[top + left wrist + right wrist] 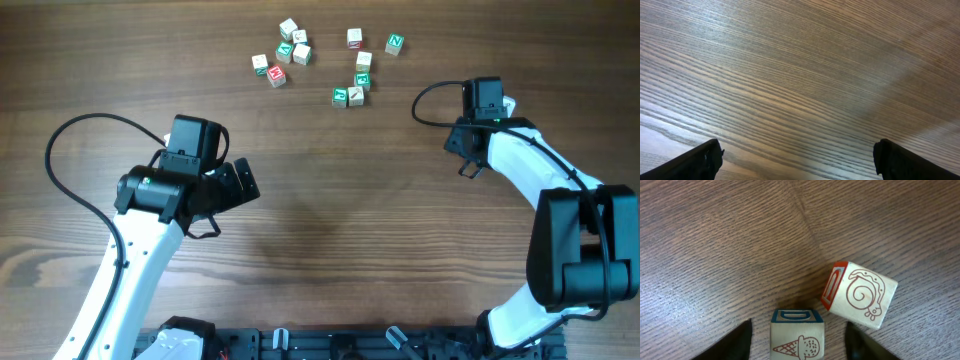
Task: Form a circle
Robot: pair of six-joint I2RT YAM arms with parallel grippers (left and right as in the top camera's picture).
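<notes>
No full circle shows. A loose group of six cubes (353,91) with green, red and pale faces lies at the back of the table. In the right wrist view, a cube with a blue D and an ice-cream cone (797,334) stands between the fingers of my right gripper (799,335). The gripper is open, with a gap on each side of the cube. A tilted cube with a red letter and a snail (860,296) lies just right of it. In the overhead view my right gripper (488,100) covers both cubes. My left gripper (797,155) is open over bare wood.
A loose scatter of several like cubes (285,52) lies at the back, left of centre, with a few more (364,60) toward the right. My left arm (185,185) hangs over the table's left middle. The table's front edge carries black mounts (330,345).
</notes>
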